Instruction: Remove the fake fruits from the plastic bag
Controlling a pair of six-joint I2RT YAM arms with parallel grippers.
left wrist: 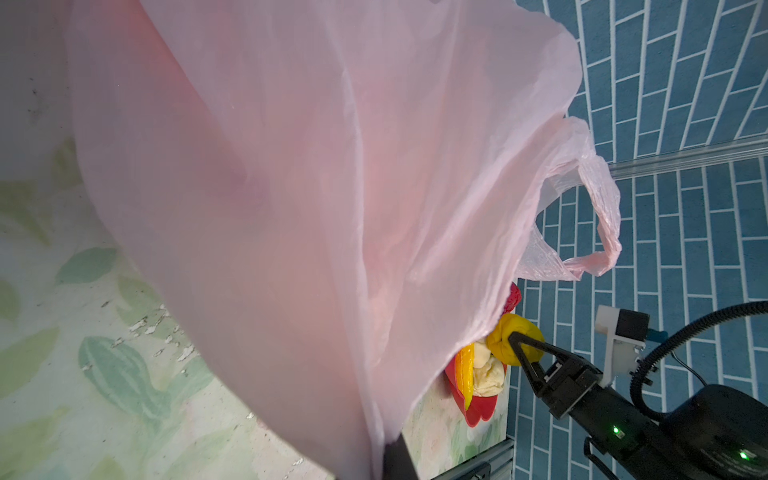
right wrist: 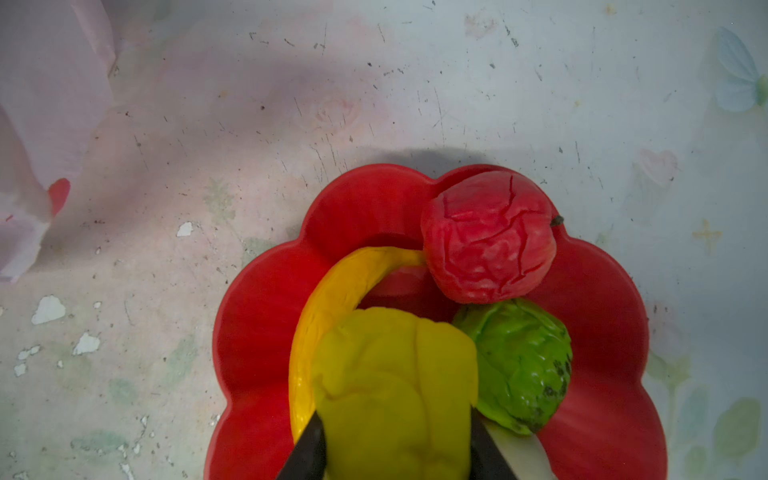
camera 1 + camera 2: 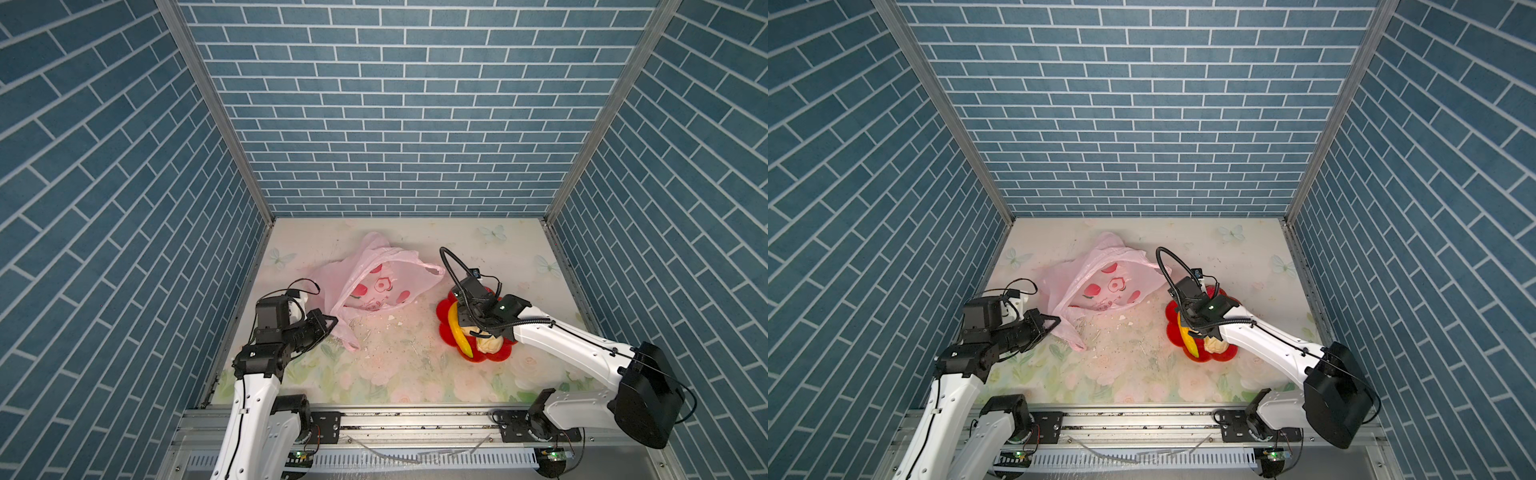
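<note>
The pink plastic bag (image 3: 374, 278) (image 3: 1100, 286) lies crumpled at the table's back left. My left gripper (image 3: 330, 322) (image 1: 395, 457) is shut on its near edge, and the film (image 1: 291, 166) hangs over that wrist camera. My right gripper (image 2: 397, 440) (image 3: 460, 318) is shut on the yellow bell pepper (image 2: 395, 374) (image 1: 505, 336) just above the red plate (image 2: 266, 311). On the plate lie a banana (image 2: 332, 299), a red berry (image 2: 488, 237), a green bumpy ball (image 2: 523, 365) and a cream ball (image 3: 490, 345). What the bag holds is hidden.
White flakes (image 3: 390, 318) litter the floral table cover between bag and plate. Blue brick walls close in the left, back and right. A metal rail (image 3: 415, 419) runs along the front edge.
</note>
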